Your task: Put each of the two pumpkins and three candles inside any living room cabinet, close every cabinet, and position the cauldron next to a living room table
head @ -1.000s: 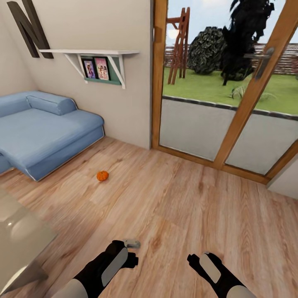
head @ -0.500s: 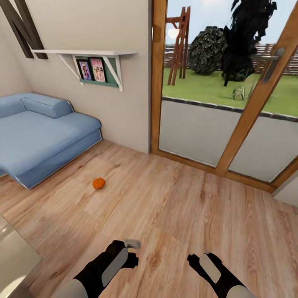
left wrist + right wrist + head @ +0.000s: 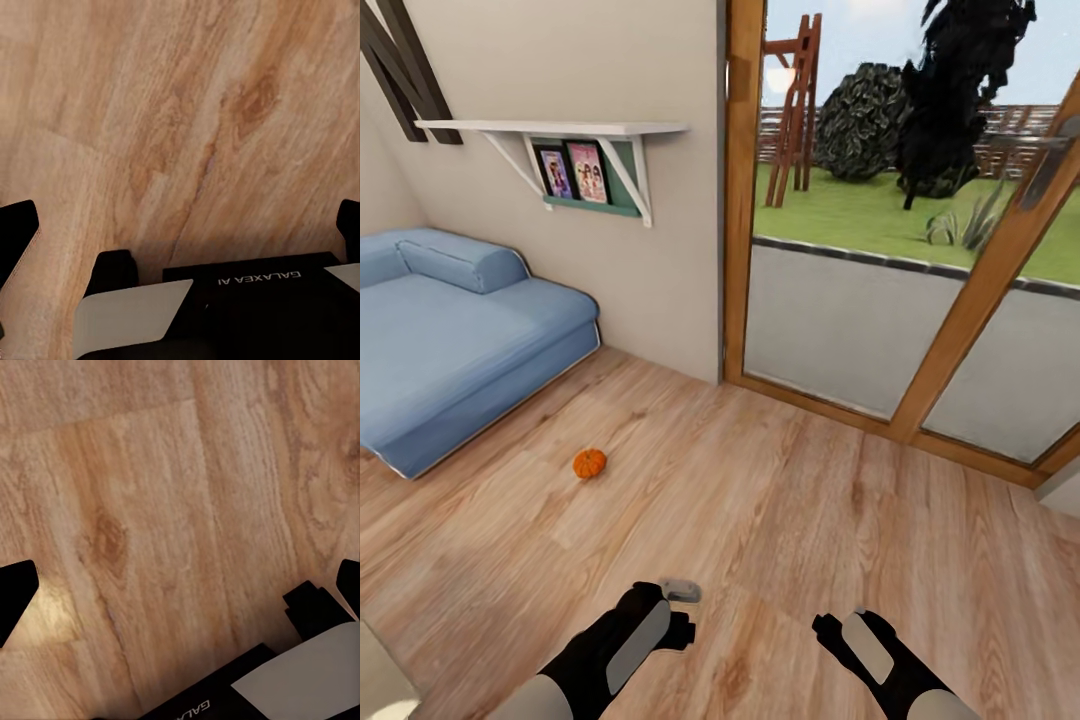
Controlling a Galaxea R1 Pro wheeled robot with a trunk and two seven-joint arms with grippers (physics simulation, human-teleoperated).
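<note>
One small orange pumpkin [image 3: 589,463] lies on the wooden floor, a little in front of the blue sofa [image 3: 450,340]. Both arms are held low at the near edge of the head view, well short of the pumpkin. My left gripper [image 3: 678,612] is open; in the left wrist view its dark fingertips [image 3: 15,240] stand wide apart over bare floorboards. My right gripper [image 3: 840,622] is open too, its fingertips [image 3: 15,592] spread over bare floor with nothing between them. Candles, cabinet and cauldron are out of view.
A white wall shelf [image 3: 550,130] with framed pictures hangs above the sofa. A tall wood-framed glass door [image 3: 880,300] to the garden fills the right. A pale table corner [image 3: 375,685] shows at the bottom left. Open floor lies between me and the pumpkin.
The whole view has shifted, so the camera moved: sofa, shelf and pumpkin slid left and down, and the table has nearly left the picture. Both arms keep their pose.
</note>
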